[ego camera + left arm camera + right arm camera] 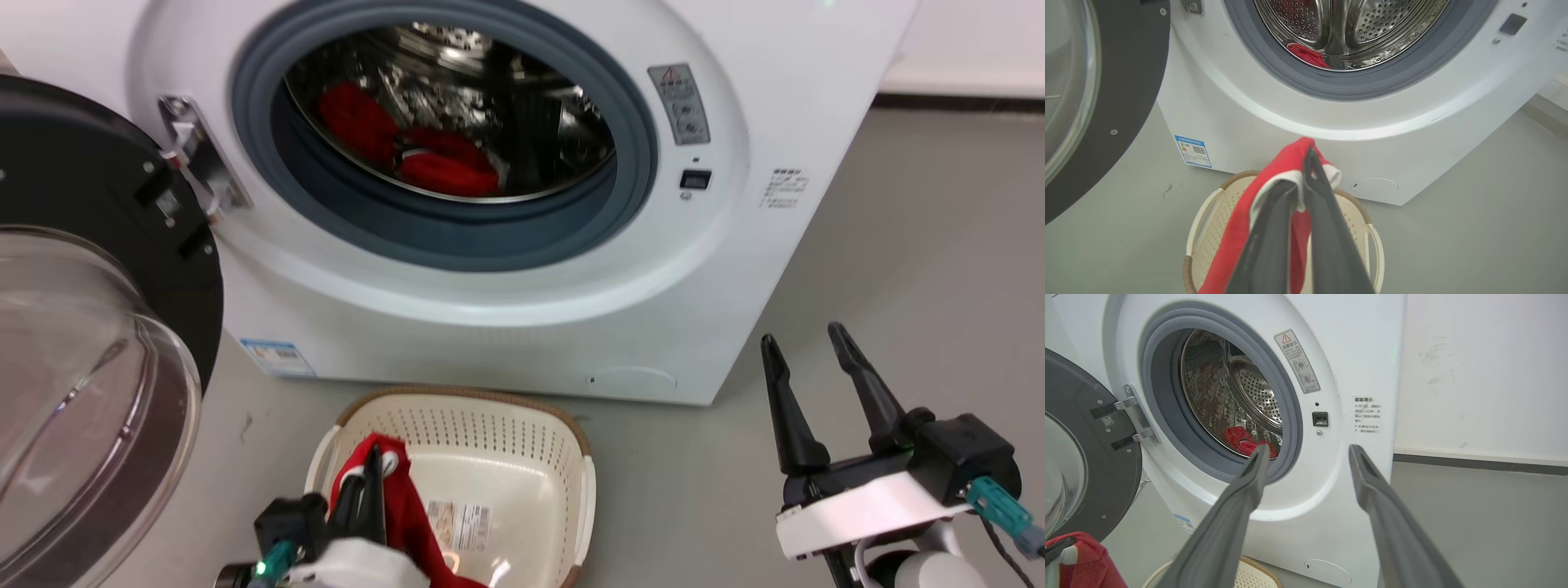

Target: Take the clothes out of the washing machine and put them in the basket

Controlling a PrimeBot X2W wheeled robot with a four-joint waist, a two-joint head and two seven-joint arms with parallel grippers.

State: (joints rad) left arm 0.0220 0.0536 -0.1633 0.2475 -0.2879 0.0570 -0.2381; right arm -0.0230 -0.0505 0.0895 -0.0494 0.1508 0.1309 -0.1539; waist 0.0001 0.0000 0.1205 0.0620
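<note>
Gripping a red garment (1237,228), basket (522,445) directly below, the left hand (366,482) looks set to drop it — the right hand (802,335) hangs open, more clothes (445,163) in the machine (490,286) ahead.

From overhead, the head camera looks steeply down at the washing machine (490,327) and basket (506,433), while both wrist cameras sit lower, seemingly closer, sharing its port (457,237).

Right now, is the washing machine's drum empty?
No, red clothes lie at the bottom of the shiny steel drum inside the washing machine.
</note>
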